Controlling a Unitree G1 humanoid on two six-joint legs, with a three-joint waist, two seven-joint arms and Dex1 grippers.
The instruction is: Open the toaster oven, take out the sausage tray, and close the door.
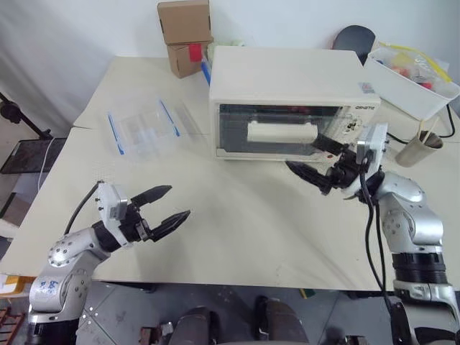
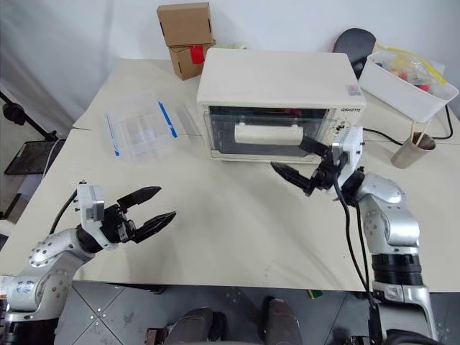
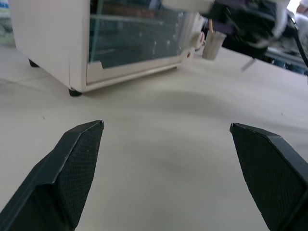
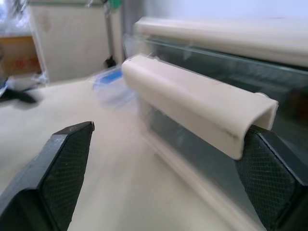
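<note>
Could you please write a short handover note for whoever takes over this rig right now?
Left gripper: jaws open, empty, over the beige table.
Right gripper: jaws open, empty, at the right end of the cream-white bar handle.
Boxy cream-white toaster oven: clear glass door shut.
Done: nothing.
Left: open door, take out sausage tray, close door.

Counted on the table [image 1: 237, 237]: eight things, two grippers over it.

One toaster oven [image 1: 287, 86] with one door [image 1: 277, 131] near the far edge; two cardboard boxes [image 1: 185, 36], stacked at the far edge; one clear blue-clipped container [image 1: 144, 128] towards the left edge; one white bin [image 1: 410, 83] and one paper cup [image 1: 418, 149] by the right edge; one left gripper [image 1: 167, 205], one right gripper [image 1: 316, 159].
</note>
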